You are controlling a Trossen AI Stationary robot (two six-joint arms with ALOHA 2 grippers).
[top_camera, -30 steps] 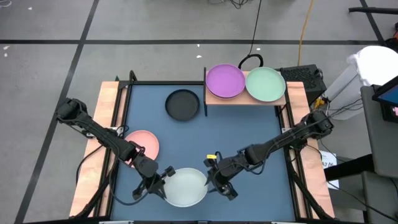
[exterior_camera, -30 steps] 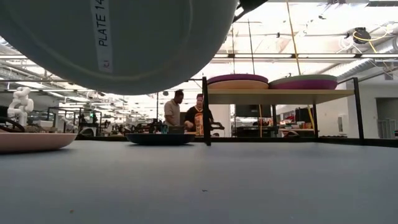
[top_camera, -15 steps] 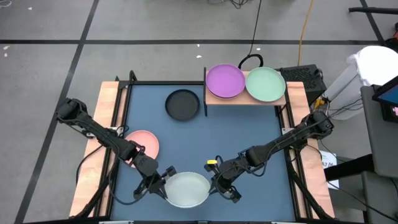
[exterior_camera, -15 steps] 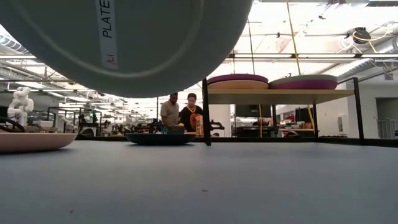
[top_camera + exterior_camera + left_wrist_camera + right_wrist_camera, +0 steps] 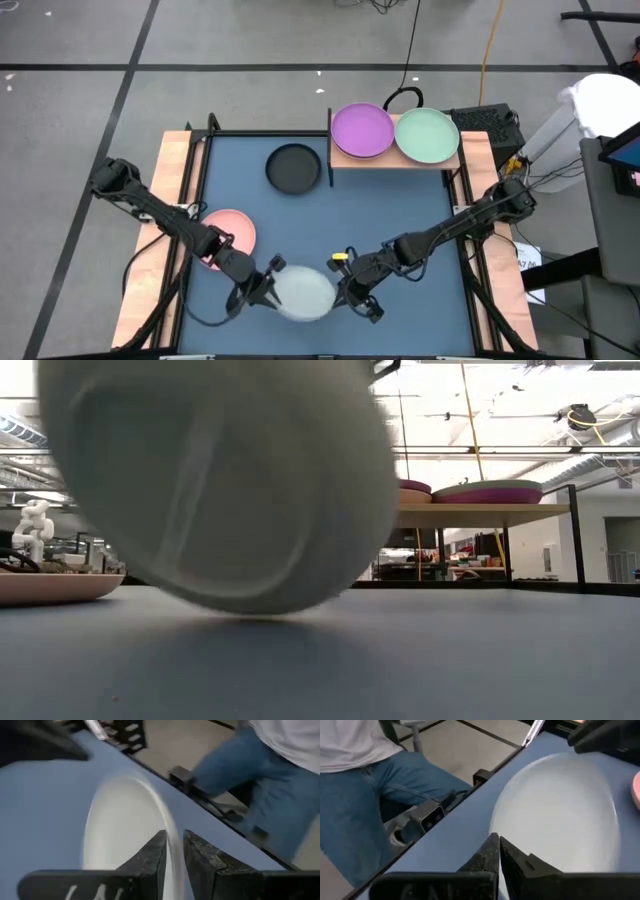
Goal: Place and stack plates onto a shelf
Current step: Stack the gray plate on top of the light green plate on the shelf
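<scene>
A whitish plate (image 5: 300, 293) hangs tilted over the table's near edge, between my two grippers. In the low view it is blurred and its underside (image 5: 220, 480) faces the camera. My right gripper (image 5: 342, 290) is shut on the side of it toward the table's right. My left gripper (image 5: 268, 287) stands at its left side, fingers a little apart with the rim (image 5: 174, 851) between them. On the shelf (image 5: 395, 163) at the far right lie a purple plate (image 5: 362, 130) and a pale green plate (image 5: 427, 135), each on top of another plate. My left gripper has the plate's rim between its fingers (image 5: 156, 854); whether they touch it, I cannot tell. My right gripper pinches the plate's rim (image 5: 502, 831) between its two fingers, slanting down from the table's right. The plate hangs steeply tilted; whether its low edge (image 5: 260, 608) touches the table, I cannot tell.
A dark grey plate (image 5: 293, 167) lies on the blue surface left of the shelf, and a pink plate (image 5: 235, 228) lies at the left, close to my left arm. A person in jeans (image 5: 365, 805) sits just beyond the table's near edge.
The whitish plate, held level between both grippers a moment ago, has tipped steeply. Its underside now faces the low camera, and its low edge has swung down toward the table. From above it looks narrower. My left gripper has moved a little and turned; my right stays where it was.
</scene>
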